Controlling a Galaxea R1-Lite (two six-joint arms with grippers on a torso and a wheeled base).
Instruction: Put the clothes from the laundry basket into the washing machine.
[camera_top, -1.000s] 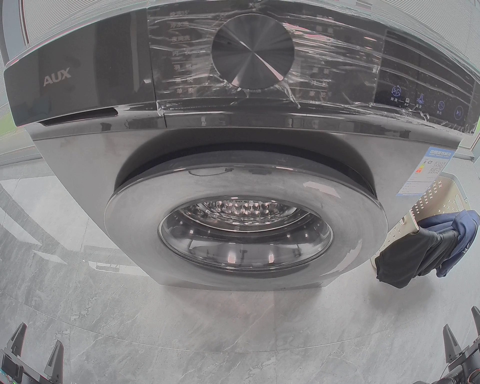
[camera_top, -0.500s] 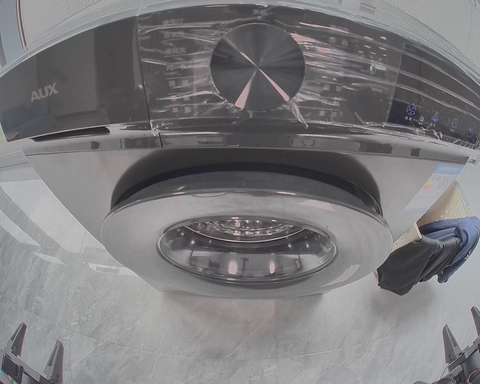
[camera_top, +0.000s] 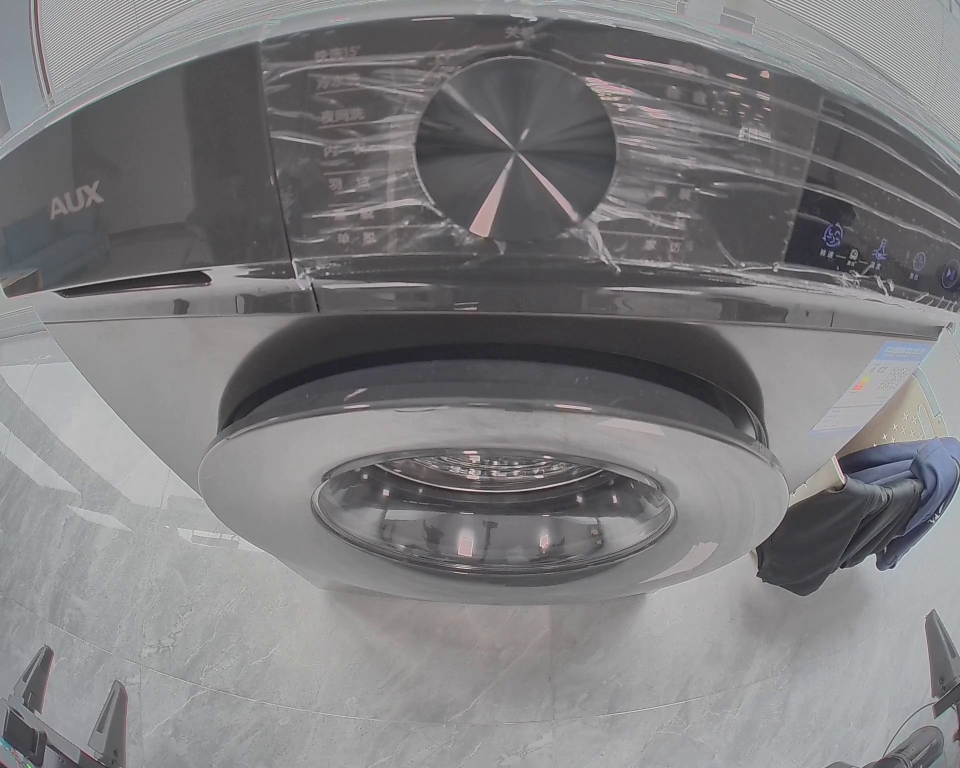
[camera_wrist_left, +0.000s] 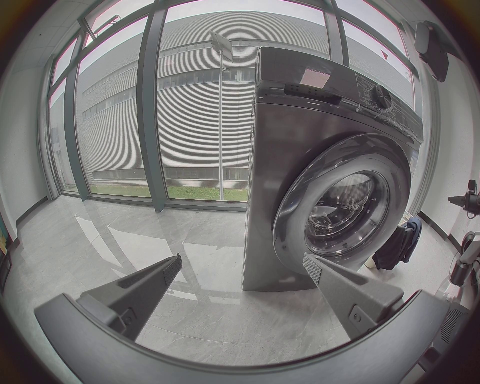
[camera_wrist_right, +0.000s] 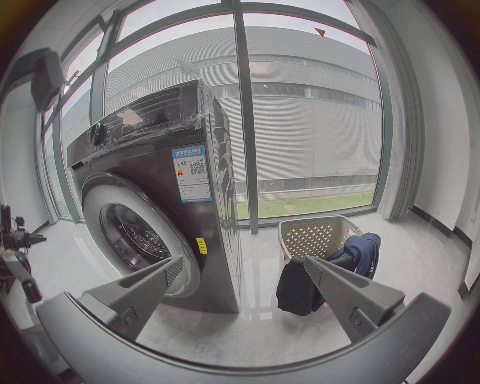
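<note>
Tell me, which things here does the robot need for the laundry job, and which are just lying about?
For the job: washing machine, door shut; laundry basket; black garment and blue garment draped over its rim; left gripper and right gripper, both open.
Just there: label on the machine's side; plastic film over the control panel; lamp post outside the window.

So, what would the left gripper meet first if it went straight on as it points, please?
The left gripper would probably meet the washing machine, at its front panel near the left edge, not the door; depth is unclear, so it might miss.
</note>
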